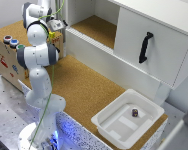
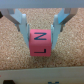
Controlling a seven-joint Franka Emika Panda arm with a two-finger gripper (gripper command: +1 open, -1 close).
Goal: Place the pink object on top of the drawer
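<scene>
In the wrist view the end effector [image 2: 41, 31] has its two pale fingers [image 2: 21, 26] pinching the pink object [image 2: 40, 42], a small reddish-pink cube with dark letter-like marks on its faces. The fingers press on opposite sides of the block's upper part, and cork surface fills the view beneath it. Whether the cube is lifted clear or touching that cork cannot be told from this picture.

In the exterior view the arm is folded high at the exterior view's left, with the wrist [image 1: 56, 24] held at the far end of the cork-topped table [image 1: 84, 85], just beside the white drawer unit [image 1: 144, 35]. The cube itself is too small and too hidden to pick out there. The unit has a cork-lined shelf [image 1: 96, 27] and a front with a black handle [image 1: 145, 47]. A white bin [image 1: 111, 125] stands at the near end of the table with a tiny dark piece [image 1: 135, 113] inside; it is not the task's thing.

The grasp looks already made, so the step in hand is judged to be the carry. The next move likely calls for keeping the pinch firm, raising the cube above the unit's top edge, travelling over its white upper surface, lowering until the block sits flat, and only then spreading the fingers.
</scene>
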